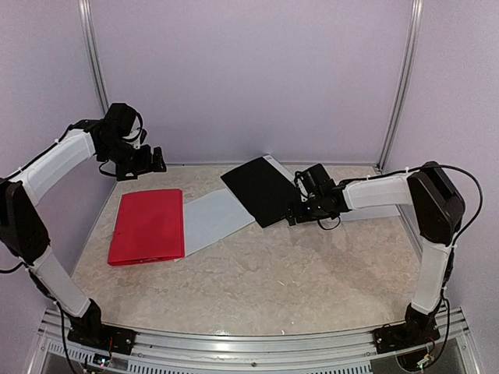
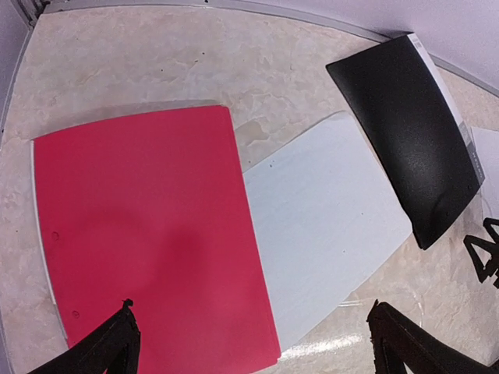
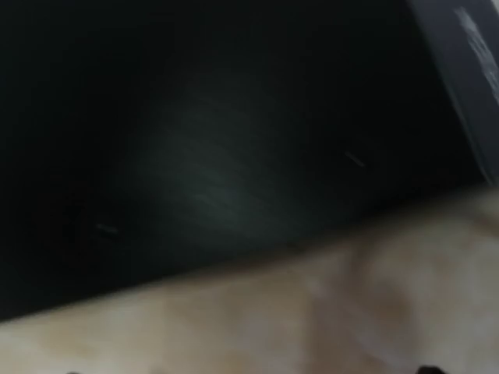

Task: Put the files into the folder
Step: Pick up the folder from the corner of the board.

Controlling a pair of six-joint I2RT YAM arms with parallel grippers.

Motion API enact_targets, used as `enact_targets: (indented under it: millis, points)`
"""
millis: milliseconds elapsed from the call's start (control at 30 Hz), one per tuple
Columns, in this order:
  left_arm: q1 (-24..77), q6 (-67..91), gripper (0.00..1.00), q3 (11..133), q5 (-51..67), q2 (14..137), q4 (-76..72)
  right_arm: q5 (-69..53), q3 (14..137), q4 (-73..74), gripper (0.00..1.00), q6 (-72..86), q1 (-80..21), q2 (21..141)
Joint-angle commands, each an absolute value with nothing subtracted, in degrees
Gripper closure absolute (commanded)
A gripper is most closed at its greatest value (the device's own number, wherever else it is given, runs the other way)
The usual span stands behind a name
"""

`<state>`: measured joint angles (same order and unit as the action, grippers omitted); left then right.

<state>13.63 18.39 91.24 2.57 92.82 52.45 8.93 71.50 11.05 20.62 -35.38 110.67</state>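
**Top view:** The left arm is raised over the far-left corner with the elbow bent. The left gripper (image 1: 150, 161) is held high above the table (image 1: 273, 273) and aimed down toward the red folder (image 1: 148, 226). The right arm is stretched low across from the right, forearm near level. The right gripper (image 1: 299, 206) is set at the near-right edge of the black folder (image 1: 260, 189), which appears tilted. Jaw state on the right cannot be told here.

The red folder is laid flat and closed at left centre. A pale sheet (image 1: 214, 218) (another lies at the right, partly behind the right arm) is laid flat on the table between the two folders. Its left edge is at the red folder and its far corner is covered in view by the black one.

The table is beige with a marble pattern. Lilac walls (image 1: 249, 78) are set on three sides, with aluminium posts (image 1: 401, 78) at the back corners. A rail (image 1: 257, 343) runs along the near edge by the arm bases.

**Left wrist:** The fingers (image 2: 105, 351) are seen wide apart at the bottom corners, with nothing between them. The sheet's left edge is tucked under the red cover's right edge. A white strip with small print is seen along the black folder's far edge (paper or label, not resolvable).

**Right wrist:** The frame is heavily blurred. A black surface fills the upper part, with marble tabletop below. The fingers are barely in frame, so whether the jaws are apart or together cannot be told.
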Motion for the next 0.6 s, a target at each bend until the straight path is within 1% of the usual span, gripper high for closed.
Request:
enact_targets:
  millis: [0, 100, 167, 367, 433, 567]
  points:
    - [16.3, 24.1, 0.01, 84.3, 6.0, 89.7, 43.4, 6.8, 66.3, 1.8, 0.11, 27.3, -32.9, 106.2]
    - [18.6, 24.7, 0.01, 82.1, 6.0, 89.4, 41.6, 9.6, 66.1, 1.2, 0.13, 23.2, -32.7, 105.3]
    - [20.4, 24.5, 0.01, 81.4, 5.6, 90.0, 41.3, 9.6, 66.9, 1.7, 0.15, 17.7, -32.4, 105.0]
    - [24.9, 23.2, 0.01, 81.4, 2.1, 92.5, 42.6, 9.8, 75.7, 12.7, 0.18, -3.4, -32.1, 107.8]
    - [25.2, 23.1, 0.01, 81.5, 2.4, 92.7, 42.7, 6.6, 79.0, 16.8, 0.18, -9.8, -32.1, 109.5]
    - [25.2, 23.0, 0.01, 81.3, 2.6, 92.3, 42.9, 0.5, 83.0, 22.3, 0.16, -17.6, -32.6, 111.9]
